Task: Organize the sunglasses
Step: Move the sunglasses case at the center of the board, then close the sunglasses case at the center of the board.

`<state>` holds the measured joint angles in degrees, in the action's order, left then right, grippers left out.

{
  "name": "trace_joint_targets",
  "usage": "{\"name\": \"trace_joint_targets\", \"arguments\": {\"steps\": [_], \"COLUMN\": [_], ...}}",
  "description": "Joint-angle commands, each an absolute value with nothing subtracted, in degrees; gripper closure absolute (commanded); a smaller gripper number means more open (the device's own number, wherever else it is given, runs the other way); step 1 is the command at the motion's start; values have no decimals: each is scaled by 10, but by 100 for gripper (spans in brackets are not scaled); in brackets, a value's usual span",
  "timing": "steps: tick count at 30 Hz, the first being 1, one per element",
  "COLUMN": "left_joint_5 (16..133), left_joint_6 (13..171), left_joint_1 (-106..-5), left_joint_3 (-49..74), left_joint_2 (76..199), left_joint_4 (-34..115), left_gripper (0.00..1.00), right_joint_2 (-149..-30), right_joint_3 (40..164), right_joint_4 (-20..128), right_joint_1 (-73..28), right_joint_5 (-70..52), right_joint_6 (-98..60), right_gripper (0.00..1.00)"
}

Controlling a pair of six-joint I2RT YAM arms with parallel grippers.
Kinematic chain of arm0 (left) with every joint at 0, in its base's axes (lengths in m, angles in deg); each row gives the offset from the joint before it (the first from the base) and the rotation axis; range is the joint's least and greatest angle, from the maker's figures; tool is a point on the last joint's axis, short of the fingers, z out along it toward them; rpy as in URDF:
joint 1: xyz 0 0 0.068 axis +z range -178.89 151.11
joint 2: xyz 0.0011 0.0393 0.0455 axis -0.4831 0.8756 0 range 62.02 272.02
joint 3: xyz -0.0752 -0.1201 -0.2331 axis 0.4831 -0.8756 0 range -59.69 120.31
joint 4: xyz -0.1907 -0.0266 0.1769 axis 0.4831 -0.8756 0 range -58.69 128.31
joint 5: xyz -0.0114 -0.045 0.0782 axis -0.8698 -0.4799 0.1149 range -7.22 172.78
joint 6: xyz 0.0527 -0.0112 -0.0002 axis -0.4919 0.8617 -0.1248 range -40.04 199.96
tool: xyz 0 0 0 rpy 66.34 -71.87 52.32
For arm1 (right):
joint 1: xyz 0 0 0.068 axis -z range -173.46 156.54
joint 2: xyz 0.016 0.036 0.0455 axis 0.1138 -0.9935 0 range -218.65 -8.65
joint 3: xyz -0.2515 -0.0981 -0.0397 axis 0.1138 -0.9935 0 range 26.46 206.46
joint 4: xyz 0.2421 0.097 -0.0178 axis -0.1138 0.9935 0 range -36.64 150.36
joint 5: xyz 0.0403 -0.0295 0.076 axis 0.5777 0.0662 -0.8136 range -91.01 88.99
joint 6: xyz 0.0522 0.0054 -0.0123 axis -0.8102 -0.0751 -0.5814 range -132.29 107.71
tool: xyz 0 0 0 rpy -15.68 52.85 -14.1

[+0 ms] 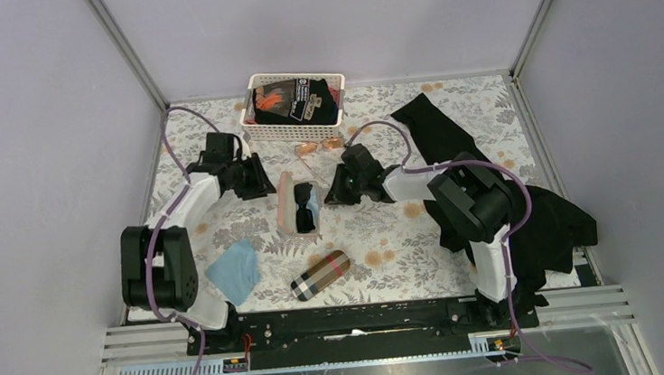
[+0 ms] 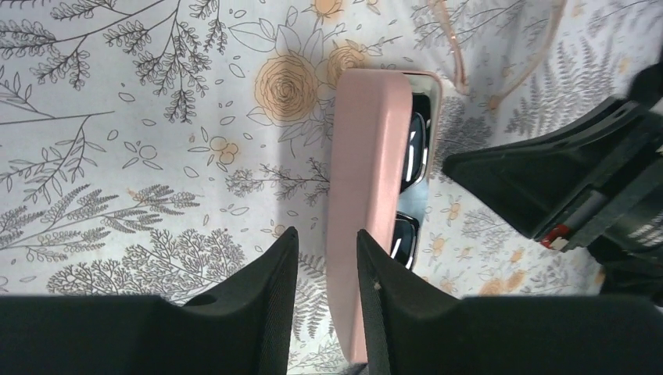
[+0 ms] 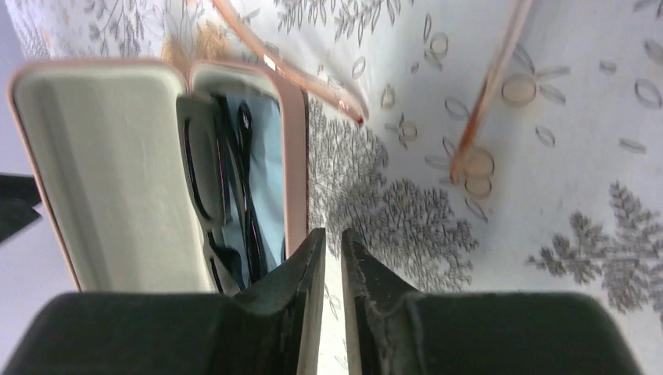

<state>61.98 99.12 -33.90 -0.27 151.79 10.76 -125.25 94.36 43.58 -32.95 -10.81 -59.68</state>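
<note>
The black-framed sunglasses (image 1: 305, 205) lie folded inside an open pink case (image 1: 287, 200) at mid-table, on a light-blue cloth (image 3: 270, 156). They also show in the left wrist view (image 2: 414, 148) and the right wrist view (image 3: 227, 172). The wire-framed sunglasses (image 1: 316, 147) with orange-pink lenses lie open on the table in front of the basket; their temples show in the right wrist view (image 3: 492, 86). My left gripper (image 2: 326, 233) is open, with the raised pink lid (image 2: 367, 187) at its right finger. My right gripper (image 3: 334, 234) is shut and empty beside the case's right wall (image 3: 293, 156).
A white basket (image 1: 262, 132) with dark items stands at the back. A plaid case (image 1: 320, 275) and a light-blue cloth (image 1: 233, 271) lie near the front. A black cloth (image 1: 548, 214) is draped at the right.
</note>
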Motion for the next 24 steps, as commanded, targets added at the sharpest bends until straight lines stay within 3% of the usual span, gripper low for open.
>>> {"name": "trace_joint_targets", "arguments": {"steps": [1,13,19,24], "left_joint_5": [594,523,475,449], "left_joint_6": [1031,1036,1034,1042], "left_joint_1": [-326,-326,-326,-326], "left_joint_3": [-42,-83,-86,-94], "left_joint_2": [1460,1475,1501,1520], "left_joint_4": [161,205,213,227], "left_gripper": [62,71,88,95], "right_joint_2": [-1191,-1204,-1219,-1240], "right_joint_3": [881,873,881,887], "right_joint_4": [363,346,343,339], "right_joint_1": [-331,-331,-331,-332], "right_joint_5": [-152,-172,-183,-197], "right_joint_6": [-613,-635,-642,-652], "right_gripper": [77,77,76,77]}}
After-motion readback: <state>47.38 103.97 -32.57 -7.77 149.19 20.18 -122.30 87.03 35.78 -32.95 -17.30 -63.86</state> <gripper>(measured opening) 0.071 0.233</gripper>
